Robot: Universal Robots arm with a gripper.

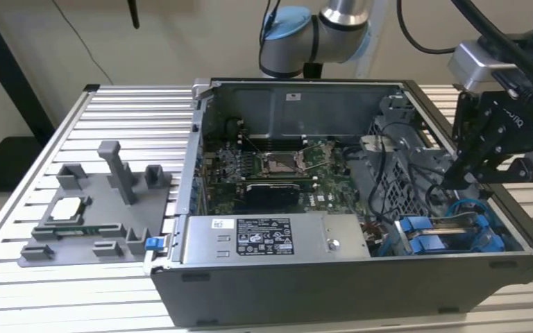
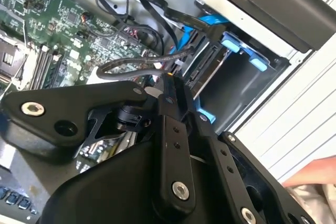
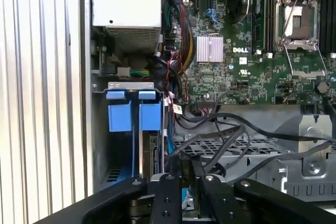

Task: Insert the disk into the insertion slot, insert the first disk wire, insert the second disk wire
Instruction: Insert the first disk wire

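The disk (image 2: 210, 64) stands on edge in the insertion slot (image 2: 239, 85), a grey bay at the corner of the open computer case, with blue carrier tabs (image 3: 128, 114) at its mouth. In the exterior view the slot (image 1: 475, 232) lies at the right, under my black gripper (image 1: 450, 179). A blue wire (image 2: 186, 35) runs down to the disk's connector edge. In both wrist views my gripper (image 3: 188, 179) hovers just over that edge, its fingers close together on the end of a black wire (image 2: 126, 66) that loops back over the motherboard. The gripper (image 2: 169, 83) tip is still clear of the disk.
A grey power supply box (image 1: 266, 239) fills the case's front, and the motherboard (image 1: 276, 170) lies behind it. More black cables (image 3: 247, 135) cross a perforated metal panel beside the slot. A grey fixture (image 1: 100, 208) sits on the slatted table (image 1: 26, 291). A hand (image 2: 315, 177) shows outside the case.
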